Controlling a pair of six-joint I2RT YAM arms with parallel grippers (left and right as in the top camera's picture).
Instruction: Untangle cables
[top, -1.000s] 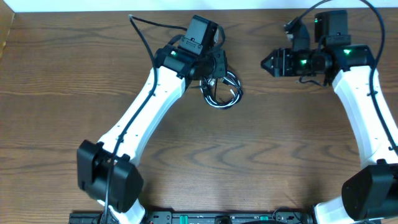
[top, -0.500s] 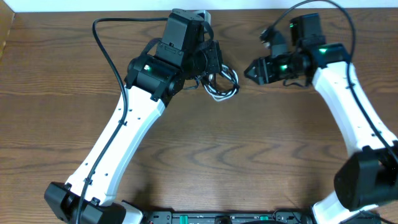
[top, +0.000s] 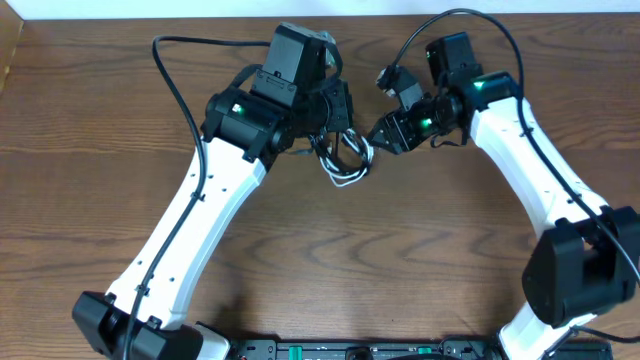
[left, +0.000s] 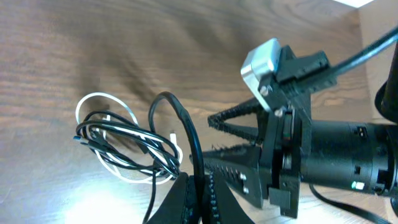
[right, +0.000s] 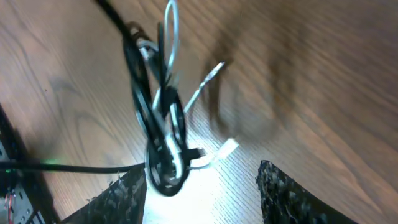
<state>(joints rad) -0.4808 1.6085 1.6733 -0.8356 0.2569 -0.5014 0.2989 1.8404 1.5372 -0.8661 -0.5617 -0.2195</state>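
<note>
**Cables pinched in left gripper, right gripper open beside them**

Position: the cables (top: 345, 160) sit at the far middle of the table (top: 450, 250), directly under the left gripper (left: 196, 186) and between the two arms. The bundle looks lifted and hanging, judging by its shadow in the wrist views, but I cannot confirm this.

Left gripper: jaws closed on a loop of the black cable (left: 189, 134). The rest of the coil trails off that loop.

Right gripper (right: 200, 183): jaws apart with nothing between them, just beside the coil and pointed at it.

Handling (judgement):
- Both cords are thin, light and limp. They will sag and swing from any pinch point.
- The jackets look smooth, so a strand may slide through the pads when pulled.
- Small plugs can snag in the loops. Pull gently so the knot does not tighten.
- Best second hold is probably the white cable (left: 96, 95), either on its outer loop where it stands clear of the black, or near the white plug (right: 227, 148), which sticks out free.

Hidden or unclear:
- The right wrist view is motion-blurred, so strand crossings in the coil cannot be traced.
- In the overhead view the left wrist covers the pinch point.
- No black plug end can be picked out.
- I cannot tell how many turns there are, or whether the cords are knotted or only nested.
</note>
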